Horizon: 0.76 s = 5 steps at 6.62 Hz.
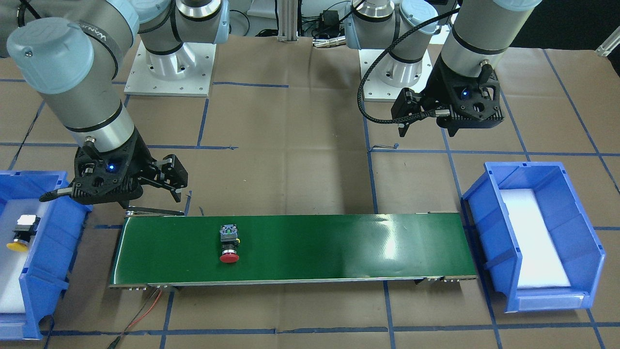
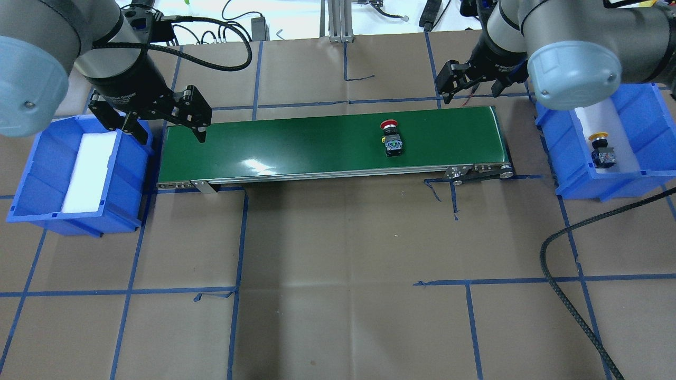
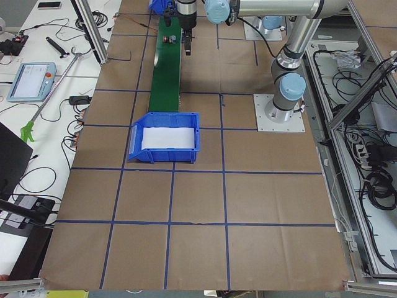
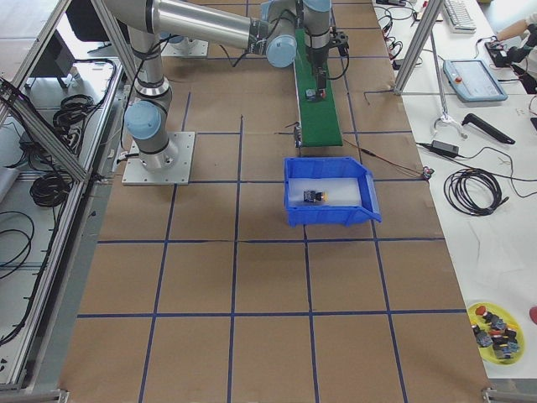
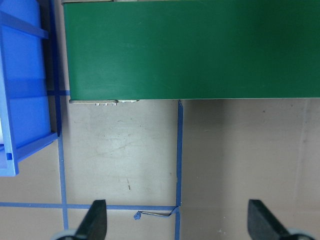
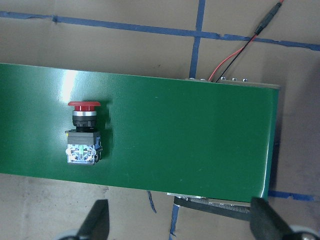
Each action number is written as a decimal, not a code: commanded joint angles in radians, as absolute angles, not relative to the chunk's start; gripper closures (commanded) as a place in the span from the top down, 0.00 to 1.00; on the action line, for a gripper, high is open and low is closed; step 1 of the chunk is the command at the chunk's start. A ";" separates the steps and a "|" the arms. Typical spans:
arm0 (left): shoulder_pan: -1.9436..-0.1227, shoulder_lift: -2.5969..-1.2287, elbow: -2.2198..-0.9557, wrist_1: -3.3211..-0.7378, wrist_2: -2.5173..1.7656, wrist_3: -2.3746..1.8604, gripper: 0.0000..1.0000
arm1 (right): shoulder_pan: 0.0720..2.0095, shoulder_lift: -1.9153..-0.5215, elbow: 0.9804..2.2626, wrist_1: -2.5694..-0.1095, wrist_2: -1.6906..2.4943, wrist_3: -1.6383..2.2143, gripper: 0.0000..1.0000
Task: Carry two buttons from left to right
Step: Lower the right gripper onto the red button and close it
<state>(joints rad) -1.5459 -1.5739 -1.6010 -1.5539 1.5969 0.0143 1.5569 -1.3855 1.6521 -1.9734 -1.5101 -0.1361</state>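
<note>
Presently finds the red button [image 2: 390, 138] lying on its side on the green conveyor belt [image 2: 296, 145], toward the right end, cap pointing away from the robot. Finds the yellow button [image 2: 602, 150] on its side on white foam [image 2: 626, 153] inside the right blue bin [image 2: 607, 192]. Shows the right gripper [image 2: 470, 94] above the belt's far edge near that end, fingers spread, grasping nothing. Shows the left gripper [image 2: 172, 134] over the bare table on the robot's side of the belt, beside the left blue bin [image 2: 31, 174], likewise released and empty.

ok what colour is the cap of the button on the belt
Red cap, clearest in the right wrist-mounted view.
</note>
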 commanded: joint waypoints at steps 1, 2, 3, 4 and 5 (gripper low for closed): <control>-1.546 -1.574 -1.601 -1.554 1.597 0.015 1.00 | 1.557 -1.358 1.663 -1.976 -1.499 -0.132 1.00; -1.546 -1.574 -1.601 -1.554 1.595 0.014 1.00 | 1.555 -1.327 1.655 -1.985 -1.494 -0.123 0.99; -1.546 -1.574 -1.603 -1.554 1.597 0.015 1.00 | 1.555 -1.312 1.661 -1.985 -1.493 -0.094 0.99; -1.546 -1.574 -1.603 -1.554 1.597 0.014 1.00 | 1.554 -1.292 1.655 -1.985 -1.491 -0.086 0.99; -1.546 -1.574 -1.603 -1.554 1.597 0.015 1.00 | 1.549 -1.264 1.645 -1.999 -1.491 -0.074 0.99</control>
<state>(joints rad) -1.5462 -1.5738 -1.6028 -1.5539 1.5968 0.0145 1.5528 -1.2896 1.6529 -1.9891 -1.4916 -0.0859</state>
